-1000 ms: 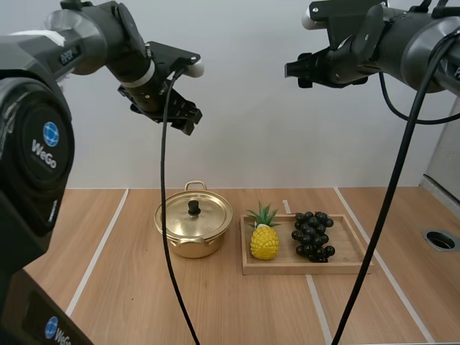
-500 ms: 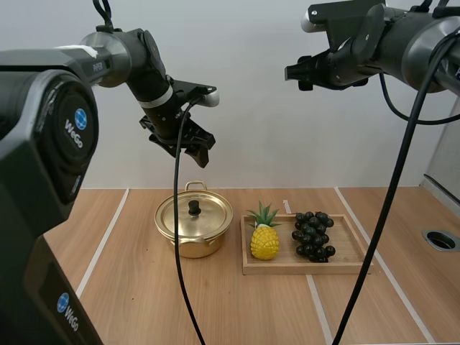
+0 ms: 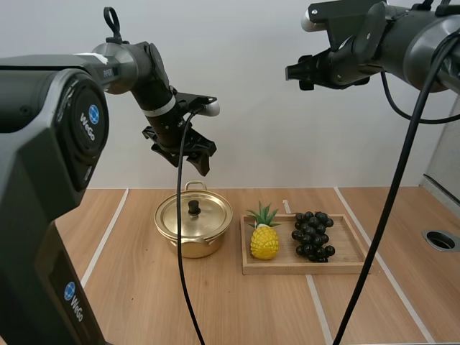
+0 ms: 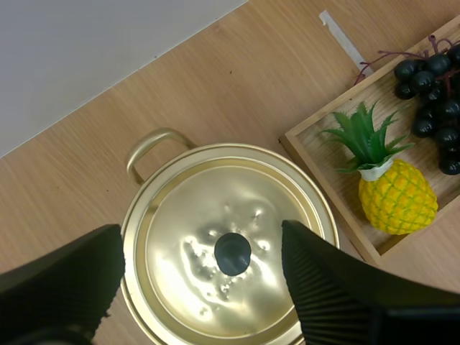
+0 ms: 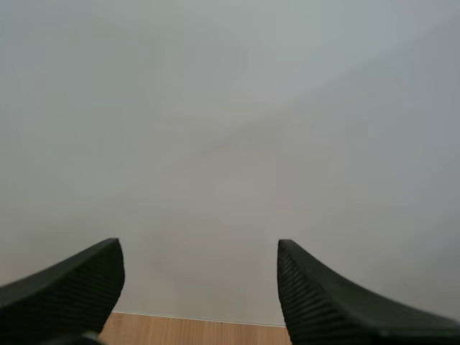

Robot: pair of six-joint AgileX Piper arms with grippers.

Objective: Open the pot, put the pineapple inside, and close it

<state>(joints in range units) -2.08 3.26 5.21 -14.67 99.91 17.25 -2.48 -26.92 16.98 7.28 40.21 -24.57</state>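
The left gripper [image 3: 190, 157] hangs above the pot [image 3: 188, 249], well clear of it. In the left wrist view its fingers [image 4: 327, 287] stand wide apart, ribbed faces turned inward, with nothing between them; the lid knob [image 4: 232, 253] lies below the gap.

The pot stands on the table [image 3: 122, 287], left of the tray [image 3: 345, 265]. The lid [image 3: 205, 218] sits on the pot, closed, with the black knob upright at its centre. One pot handle [image 4: 153, 141] points toward the back wall.

The pineapple [image 3: 264, 241] lies on its side at the left end of the tray, just beside the pot and apart from it. Its green crown [image 4: 363, 138] points toward the back wall. The grapes [image 3: 313, 235] lie to its right in the tray, near the pineapple.

The right gripper [image 3: 296, 73] is held high above the table, over the tray area and well apart from all objects. In the right wrist view its fingers [image 5: 323, 302] stand apart and hold nothing.
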